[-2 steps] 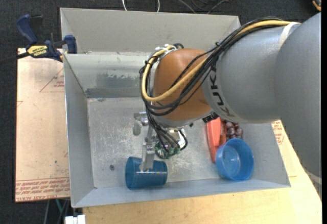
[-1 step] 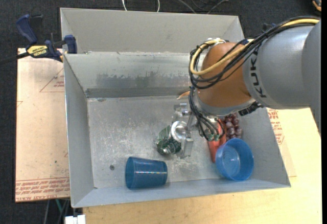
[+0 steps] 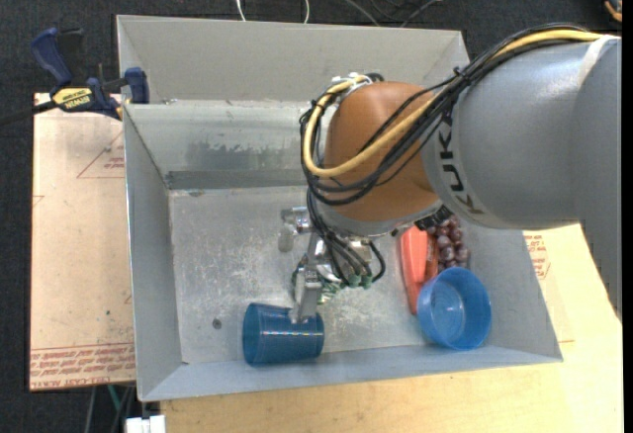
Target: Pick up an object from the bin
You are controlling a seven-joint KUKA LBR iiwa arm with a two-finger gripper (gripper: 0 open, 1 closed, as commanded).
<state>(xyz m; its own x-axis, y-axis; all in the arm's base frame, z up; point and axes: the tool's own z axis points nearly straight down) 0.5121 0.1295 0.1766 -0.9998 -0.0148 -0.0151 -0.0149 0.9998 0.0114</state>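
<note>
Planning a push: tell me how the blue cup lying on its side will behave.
The blue cup lies on its round side, so it will probably roll. It looks like hollow plastic, so it is likely light and stiff.

The cup (image 3: 280,337) is dark blue and round, like a short tube. It lies on its side, not standing up. It rests on the floor of the bin (image 3: 198,253), close to the wall nearest the camera, a little left of the middle.
</note>
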